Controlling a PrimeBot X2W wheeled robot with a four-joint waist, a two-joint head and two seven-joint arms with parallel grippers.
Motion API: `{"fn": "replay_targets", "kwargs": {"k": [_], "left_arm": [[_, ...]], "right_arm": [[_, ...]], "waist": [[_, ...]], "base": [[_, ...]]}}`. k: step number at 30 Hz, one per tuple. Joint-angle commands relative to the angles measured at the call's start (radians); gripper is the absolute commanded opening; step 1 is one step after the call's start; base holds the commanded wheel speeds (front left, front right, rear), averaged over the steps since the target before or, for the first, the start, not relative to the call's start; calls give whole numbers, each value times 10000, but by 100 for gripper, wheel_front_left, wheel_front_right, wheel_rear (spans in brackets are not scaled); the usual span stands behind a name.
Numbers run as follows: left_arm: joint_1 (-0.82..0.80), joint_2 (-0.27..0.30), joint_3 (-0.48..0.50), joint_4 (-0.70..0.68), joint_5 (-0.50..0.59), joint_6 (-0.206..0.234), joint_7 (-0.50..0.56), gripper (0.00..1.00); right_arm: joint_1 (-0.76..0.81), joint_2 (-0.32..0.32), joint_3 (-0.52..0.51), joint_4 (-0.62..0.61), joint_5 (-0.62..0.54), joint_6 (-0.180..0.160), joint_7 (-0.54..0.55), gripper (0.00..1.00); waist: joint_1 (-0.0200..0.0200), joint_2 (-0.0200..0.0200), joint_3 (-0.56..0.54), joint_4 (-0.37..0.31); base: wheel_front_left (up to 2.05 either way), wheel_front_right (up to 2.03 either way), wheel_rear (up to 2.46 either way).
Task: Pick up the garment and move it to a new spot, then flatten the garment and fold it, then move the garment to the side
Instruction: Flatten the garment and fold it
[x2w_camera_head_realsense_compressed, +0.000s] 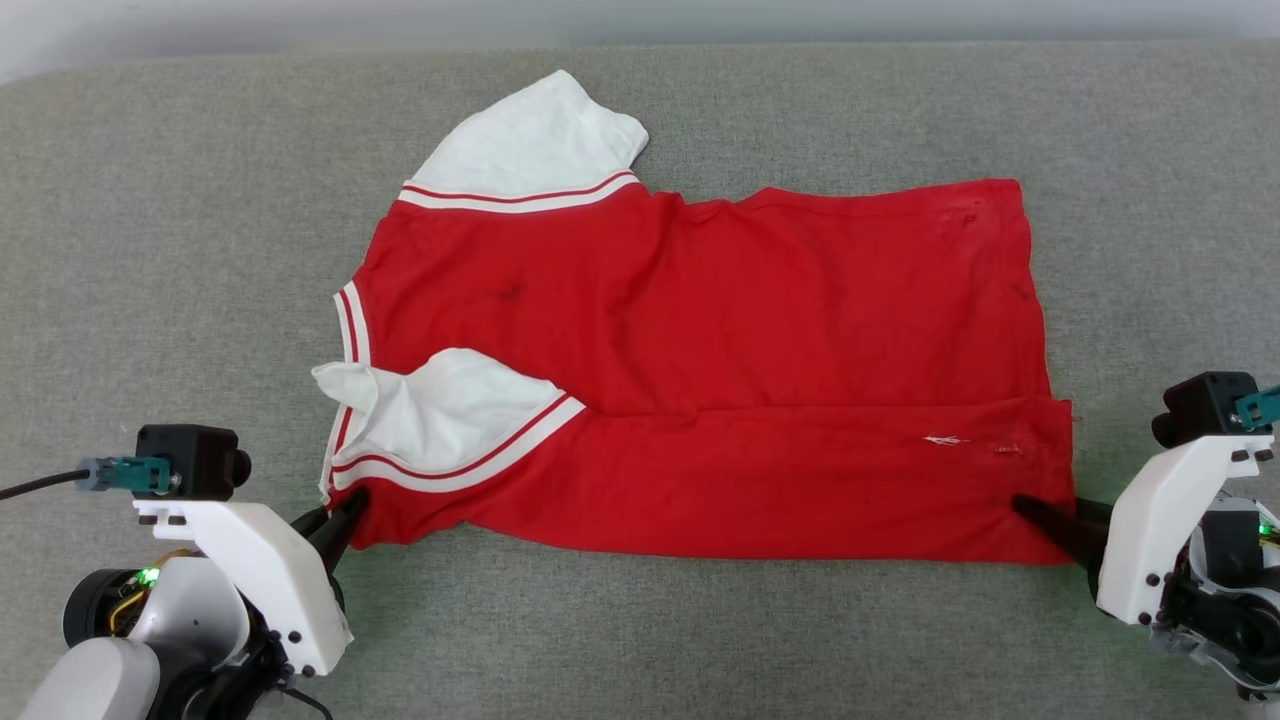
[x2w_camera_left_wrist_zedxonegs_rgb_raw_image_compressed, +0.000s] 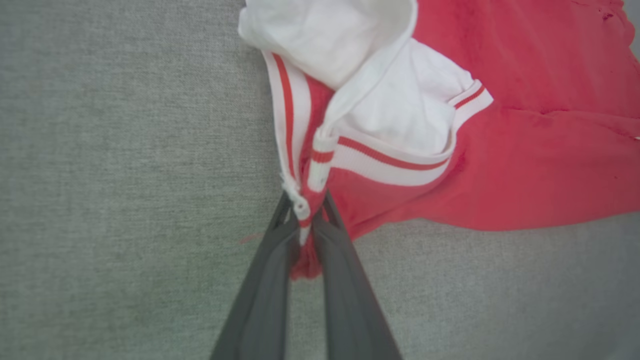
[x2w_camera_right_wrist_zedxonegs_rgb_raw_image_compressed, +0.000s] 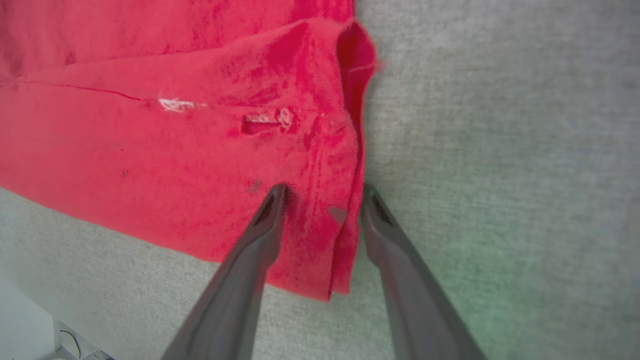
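Left tool (x2w_camera_left_wrist_zedxonegs_rgb_raw_image_compressed: 306, 210) clamps garment (x2w_camera_head_realsense_compressed: 700, 330) by striped trim (x2w_camera_left_wrist_zedxonegs_rgb_raw_image_compressed: 320, 156); right tool (x2w_camera_right_wrist_zedxonegs_rgb_raw_image_compressed: 324, 192), open, straddles hem (x2w_camera_right_wrist_zedxonegs_rgb_raw_image_compressed: 356, 165).

The garment (x2w_camera_head_realsense_compressed: 700, 330) is soft matt jersey cloth with striped knit trim (x2w_camera_left_wrist_zedxonegs_rgb_raw_image_compressed: 385, 162). The cover (x2w_camera_head_realsense_compressed: 150, 250) under it is coarse grey woven cloth, matt. The fingers (x2w_camera_right_wrist_zedxonegs_rgb_raw_image_compressed: 245, 260) look like smooth dark matt plastic.

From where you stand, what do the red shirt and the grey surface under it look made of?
By the look, the garment is soft matte knit, likely cotton jersey: it creases and bunches limply; the grey surface seems woven cloth, matte, with a fine heathered weave.
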Motion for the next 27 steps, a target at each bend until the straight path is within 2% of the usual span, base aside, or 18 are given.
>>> {"fn": "replay_targets", "kwargs": {"k": [1, 8, 16, 23, 27], "left_arm": [[-55, -43, 7, 23, -51, -38, -54, 0], [141, 48, 147, 64, 20, 4, -286, 0], [789, 138, 192, -21, 92, 231, -383, 0], [1861, 205, 29, -103, -127, 442, -56, 0], [2199, -52, -185, 200, -378, 433, 51, 0]], "right_arm": [[93, 186, 319, 367, 113, -2, 55, 0], [-30, -296, 372, 25, 213, -4, -440, 0], [382, -444, 507, -122, 223, -4, -573, 0], [1282, -384, 236, -345, 144, -4, -249, 0], [1893, -157, 89, -304, 59, -4, -80, 0]], "waist": [[0, -1, -40, -7], [0, -1, -628, -120], [0, -1, -1599, -164], [0, -1, -2372, -137], [0, -1, -2462, -142]], "base": [[0, 0, 0], [0, 0, 0], [0, 0, 0], [0, 0, 0], [0, 0, 0]]}}
